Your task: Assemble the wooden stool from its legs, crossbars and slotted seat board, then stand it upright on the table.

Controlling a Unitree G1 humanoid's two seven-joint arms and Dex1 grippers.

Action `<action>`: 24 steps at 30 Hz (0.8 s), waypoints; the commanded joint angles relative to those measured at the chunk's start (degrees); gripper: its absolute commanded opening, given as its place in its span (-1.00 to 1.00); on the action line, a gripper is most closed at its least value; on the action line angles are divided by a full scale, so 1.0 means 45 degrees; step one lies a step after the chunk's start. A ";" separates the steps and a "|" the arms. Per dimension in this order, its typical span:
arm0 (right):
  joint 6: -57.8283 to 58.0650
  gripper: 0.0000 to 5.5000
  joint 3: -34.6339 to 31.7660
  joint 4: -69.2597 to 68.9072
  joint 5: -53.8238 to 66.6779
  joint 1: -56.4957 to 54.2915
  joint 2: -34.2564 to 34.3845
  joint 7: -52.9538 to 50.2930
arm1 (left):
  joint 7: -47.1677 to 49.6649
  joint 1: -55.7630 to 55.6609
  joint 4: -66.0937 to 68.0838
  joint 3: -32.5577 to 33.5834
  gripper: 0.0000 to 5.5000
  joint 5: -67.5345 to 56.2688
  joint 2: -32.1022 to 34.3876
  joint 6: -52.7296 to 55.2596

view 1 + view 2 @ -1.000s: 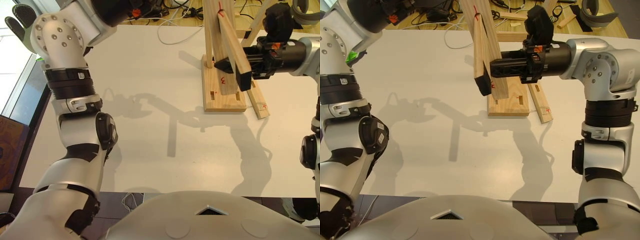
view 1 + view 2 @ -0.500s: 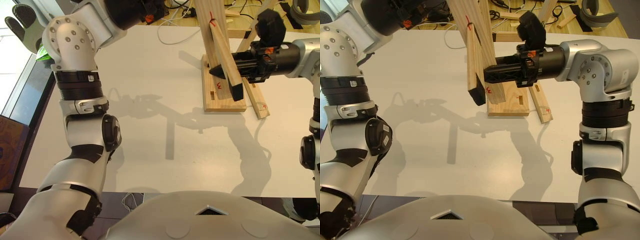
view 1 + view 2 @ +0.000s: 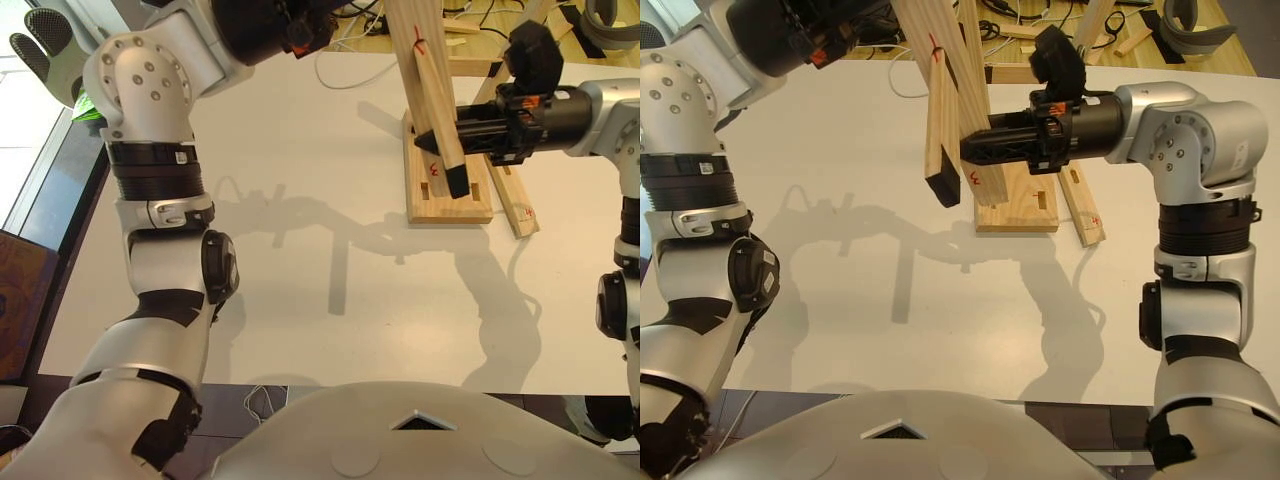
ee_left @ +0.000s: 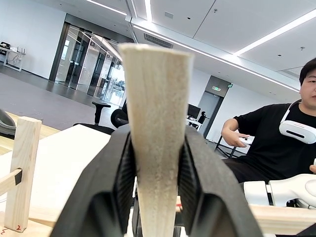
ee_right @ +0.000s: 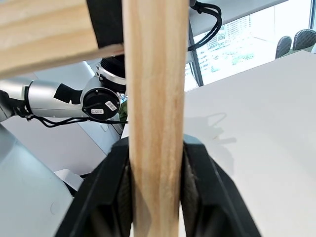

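Two pale wooden legs cross above the slotted seat board (image 3: 472,207), which lies flat on the white table. One leg (image 3: 437,110) slants down to a dark end well above the board. My right gripper (image 3: 430,135) reaches in level from the right and is shut on a leg (image 5: 154,74). My left gripper (image 4: 158,136), high at the table's far side, is shut on the same leg (image 4: 157,89). Where the legs meet near the top is hidden.
A loose wooden bar (image 3: 518,205) with a red mark lies on the table right of the board. More wooden parts (image 3: 1130,40) and cables (image 3: 345,62) lie beyond the far edge. A part-built leg frame (image 4: 19,173) stands nearby.
The dark-ended leg has swung left and a little lower, standing steeper over the board. My right gripper has shifted left with it. My left arm has moved inward.
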 commanded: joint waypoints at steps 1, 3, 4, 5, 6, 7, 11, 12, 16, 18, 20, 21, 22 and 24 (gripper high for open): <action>-0.0336 -0.63 -0.0025 0.0042 -0.0115 -0.0037 0.0028 -0.0112 | 0.0107 0.0038 -0.0204 -0.0061 -0.63 -0.0105 0.0043 0.0310; -0.0470 -0.63 0.0050 0.0105 -0.0269 -0.0022 0.0004 -0.0168 | 0.0244 -0.0010 -0.0139 0.0046 -0.63 -0.0151 -0.0030 0.0341; -0.0515 -0.50 0.0105 0.0120 -0.0332 -0.0004 -0.0031 -0.0183 | 0.0390 -0.0060 -0.0046 0.0156 -0.63 -0.0208 -0.0084 0.0356; -0.0577 -0.46 0.0157 0.0135 -0.0399 0.0019 -0.0066 -0.0193 | 0.0515 -0.0109 0.0053 0.0253 -0.63 -0.0242 -0.0119 0.0349; -0.0629 -0.41 0.0193 0.0158 -0.0454 0.0032 -0.0091 -0.0190 | 0.0622 -0.0131 0.0106 0.0315 -0.63 -0.0245 -0.0134 0.0331; -0.0715 -0.35 0.0248 0.0178 -0.0547 0.0053 -0.0137 -0.0153 | 0.0713 -0.0136 0.0140 0.0364 -0.63 -0.0233 -0.0146 0.0314; -0.1326 -0.08 0.0680 0.0146 -0.1168 0.0367 -0.0726 0.0378 | 0.1097 -0.0107 0.0308 0.0442 -0.63 0.0059 -0.0161 0.0037; -0.1498 -0.03 0.0794 0.0114 -0.1308 0.0478 -0.0920 0.0561 | 0.1154 -0.0112 0.0355 0.0450 -0.63 0.0118 -0.0156 -0.0038; -0.2469 0.23 0.1252 -0.0507 -0.2110 0.1704 -0.2496 0.1654 | 0.1403 -0.0135 0.0929 0.0521 -0.63 0.0721 0.0088 -0.0808; -0.2844 0.34 0.1215 -0.0658 -0.2437 0.2395 -0.3250 0.1950 | 0.1571 -0.0110 0.1151 0.0656 -0.63 0.0974 0.0211 -0.1154; -0.3110 0.29 0.0976 -0.0718 -0.2798 0.3149 -0.4069 0.1922 | 0.1834 -0.0106 0.1353 0.0802 -0.63 0.1251 0.0290 -0.1539; -0.3221 0.23 0.0870 -0.0699 -0.2954 0.3420 -0.4326 0.1852 | 0.1959 -0.0099 0.1408 0.0848 -0.63 0.1351 0.0308 -0.1677; -0.3481 0.16 0.0789 -0.0737 -0.3181 0.3855 -0.4712 0.1833 | 0.2161 -0.0064 0.1428 0.0881 -0.63 0.1500 0.0319 -0.1838; -0.3871 0.05 0.0564 -0.0730 -0.3508 0.4554 -0.5147 0.1641 | 0.2555 0.0093 0.1252 0.0911 -0.63 0.1691 0.0282 -0.2029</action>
